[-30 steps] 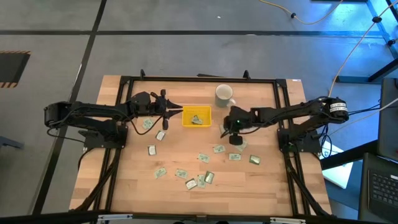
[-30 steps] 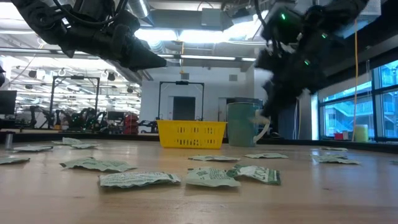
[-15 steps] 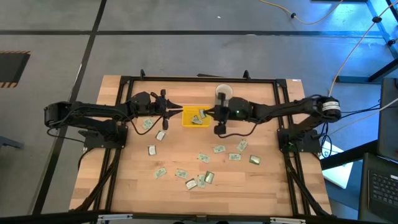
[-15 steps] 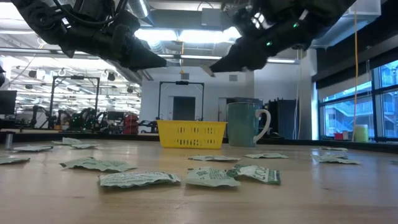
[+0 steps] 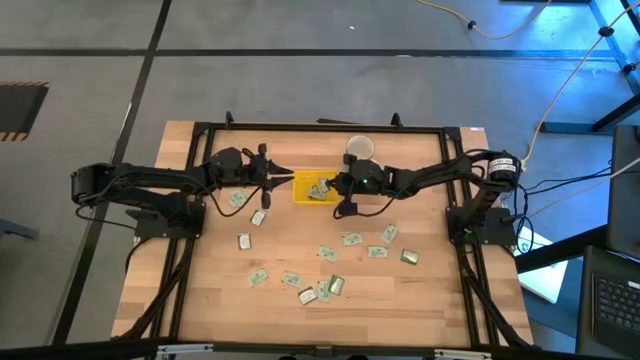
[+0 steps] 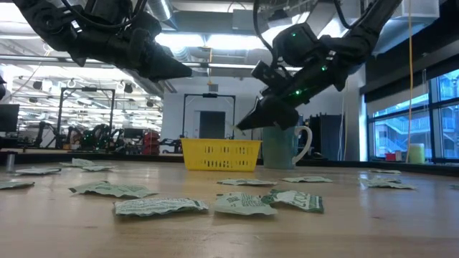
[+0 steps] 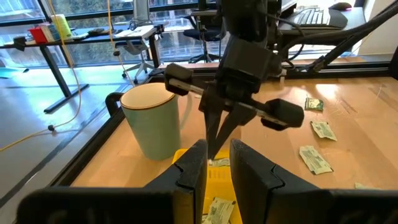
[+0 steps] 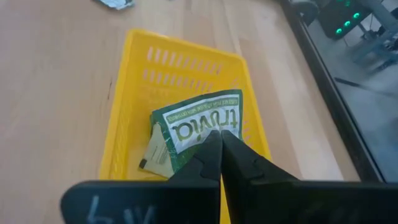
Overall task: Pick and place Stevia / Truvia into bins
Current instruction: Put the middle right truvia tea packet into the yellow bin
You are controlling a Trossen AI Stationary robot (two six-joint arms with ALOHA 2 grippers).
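Observation:
The yellow tray point(image 5: 298, 190) point(image 6: 220, 155) stands at the table's far middle, with sachets point(image 5: 318, 190) lying in it. My right gripper point(image 5: 337, 192) point(image 6: 240, 127) point(image 8: 219, 138) hangs over the tray's right part, shut on a green-and-white Truvia sachet point(image 8: 199, 124). Another sachet point(image 8: 154, 152) lies under it on the tray floor. Several loose sachets point(image 5: 352, 240) point(image 6: 247, 203) lie flat on the wood nearer me. My left gripper point(image 5: 272, 180) point(image 7: 217, 165) waits in the air just left of the tray, its fingers a narrow gap apart. My right gripper pinches the Truvia sachet by its near end point(image 8: 186, 152) between the two fingertips. The fingers slant down from the table's right. The sachet sticks out past the fingertips, over the tray floor; whether it touches the sachet below, I cannot tell.
A grey-green mug point(image 5: 359, 151) point(image 6: 281, 143) point(image 7: 155, 118) stands just right of and behind the tray, close to my right arm. A few sachets point(image 5: 236, 199) lie left of the tray under my left arm. The black frame point(image 5: 320, 127) runs along the table's edges.
My right gripper has risen from the loose sachets right of the middle, carrying a sachet. It has swung toward the far left and come down over the tray's right part.

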